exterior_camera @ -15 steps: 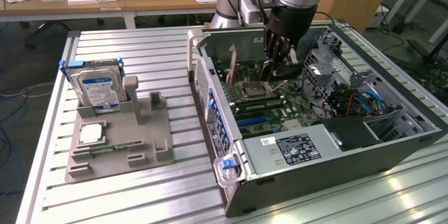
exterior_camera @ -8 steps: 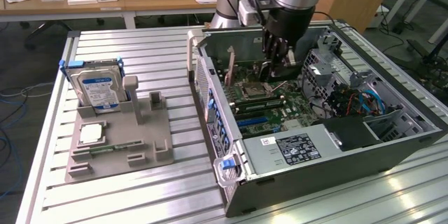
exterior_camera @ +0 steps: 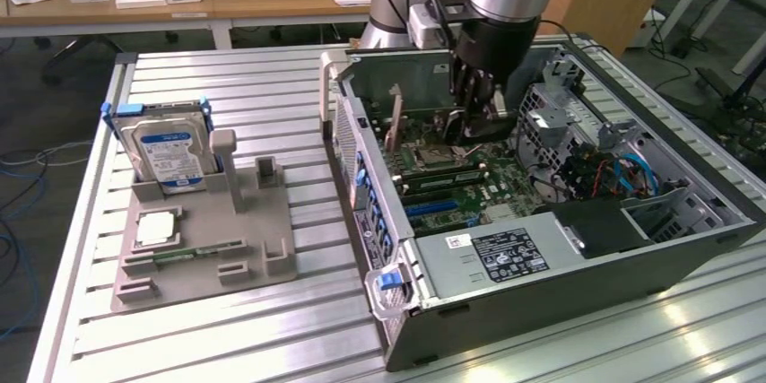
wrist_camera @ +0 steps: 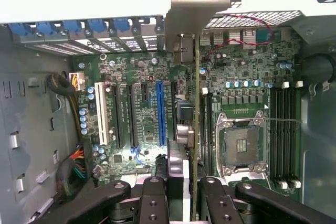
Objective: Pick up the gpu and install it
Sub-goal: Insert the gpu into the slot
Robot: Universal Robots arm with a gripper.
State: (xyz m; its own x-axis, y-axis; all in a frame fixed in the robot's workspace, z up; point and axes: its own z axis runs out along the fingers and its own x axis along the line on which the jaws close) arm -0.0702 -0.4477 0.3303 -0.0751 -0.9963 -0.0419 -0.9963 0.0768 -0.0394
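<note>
One arm hung inside the open computer case (exterior_camera: 575, 284) on the tabletop (exterior_camera: 239, 329). In the wrist view I saw the fingers (wrist_camera: 210, 203) closed on the gpu (wrist_camera: 196, 129) — a thin card seen edge-on, over the motherboard (wrist_camera: 142, 72), between the blue slot (wrist_camera: 161, 114) and the processor socket (wrist_camera: 240, 142). Whether it touched the board, I could not tell. The hard drive (exterior_camera: 168, 154) stood well apart — on the exterior view's left.
</note>
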